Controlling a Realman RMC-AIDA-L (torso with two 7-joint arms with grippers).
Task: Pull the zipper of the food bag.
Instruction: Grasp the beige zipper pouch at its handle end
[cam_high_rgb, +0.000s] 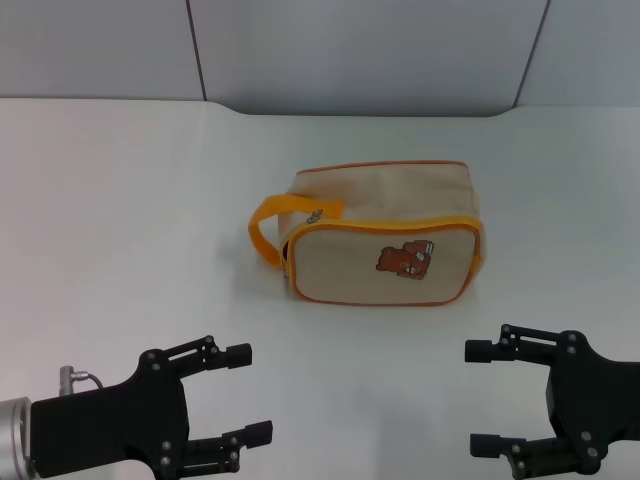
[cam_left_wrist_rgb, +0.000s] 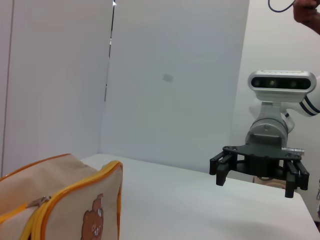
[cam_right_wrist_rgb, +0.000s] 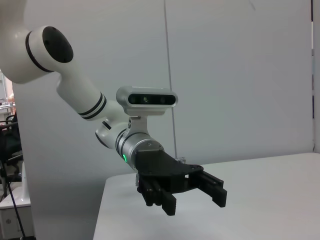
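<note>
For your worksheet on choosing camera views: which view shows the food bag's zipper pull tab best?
The left wrist view: the zipper runs close to the lens, its silver tab plain on the food bag. The head view shows the whole bag, the tab only as a speck beside the handle. The right wrist view shows only the left gripper.

a big flat white table (cam_high_rgb: 120, 220) holds one thing. a small boxy beige cloth food bag (cam_high_rgb: 385, 240) with orange-yellow edges sits near the middle, its brown bear picture facing the robot and its loop handle lying on the left.
</note>
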